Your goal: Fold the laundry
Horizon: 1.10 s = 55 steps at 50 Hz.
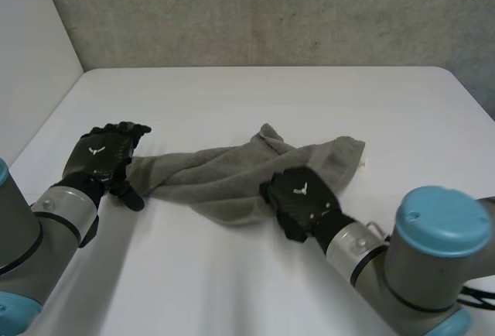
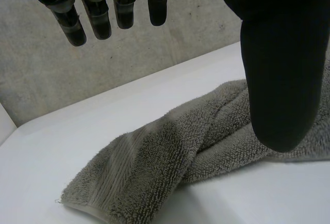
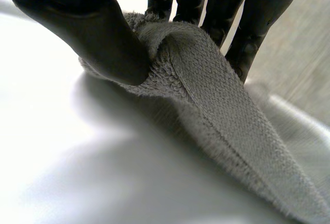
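The grey terry towel (image 1: pixel 232 173), thick-piled and twisted into a rope-like bunch, lies on the smooth white counter (image 1: pixel 232 96) between the two hands. The right hand (image 1: pixel 298 197) pinches a raised fold of its edge between thumb and fingers. The left hand (image 1: pixel 100 158) is released, fingers straight, at the ribbed, hemmed end; bare counter lies open beyond the left hand's fingertips.

Grey towel (image 1: pixel 232 173), crumpled and twisted, mid-table (image 1: pixel 255 104)
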Motion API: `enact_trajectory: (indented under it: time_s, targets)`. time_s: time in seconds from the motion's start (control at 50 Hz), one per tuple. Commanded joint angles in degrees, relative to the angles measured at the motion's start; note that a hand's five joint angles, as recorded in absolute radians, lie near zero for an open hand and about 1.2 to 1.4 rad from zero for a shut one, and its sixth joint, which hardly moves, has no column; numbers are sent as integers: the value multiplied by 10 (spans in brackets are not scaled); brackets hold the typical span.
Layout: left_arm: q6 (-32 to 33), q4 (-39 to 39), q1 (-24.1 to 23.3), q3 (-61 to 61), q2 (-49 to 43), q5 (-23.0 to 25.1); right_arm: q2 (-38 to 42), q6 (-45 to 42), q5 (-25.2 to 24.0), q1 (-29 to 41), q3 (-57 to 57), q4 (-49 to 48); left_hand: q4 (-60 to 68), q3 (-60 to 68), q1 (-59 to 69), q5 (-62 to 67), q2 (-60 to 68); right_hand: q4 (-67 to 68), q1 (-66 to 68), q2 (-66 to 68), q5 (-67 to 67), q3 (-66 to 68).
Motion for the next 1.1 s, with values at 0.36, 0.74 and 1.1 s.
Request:
enact_trajectory:
  time_s: [0.36,0.74,1.1]
  targets:
    - [9,-8,-34,-4,-3,25,-128,0,-49,-335,16,93,37,37,35,16,37,36,44,36,39,47]
    - [160,-67,-63,-6,-53,54,-107,-3,-67,-352,10,103,40,40,38,20,41,36,44,36,39,47]
    - [148,7,-53,24,-125,47,-103,-1,-68,-351,12,105,182,182,180,161,182,36,44,36,39,47]
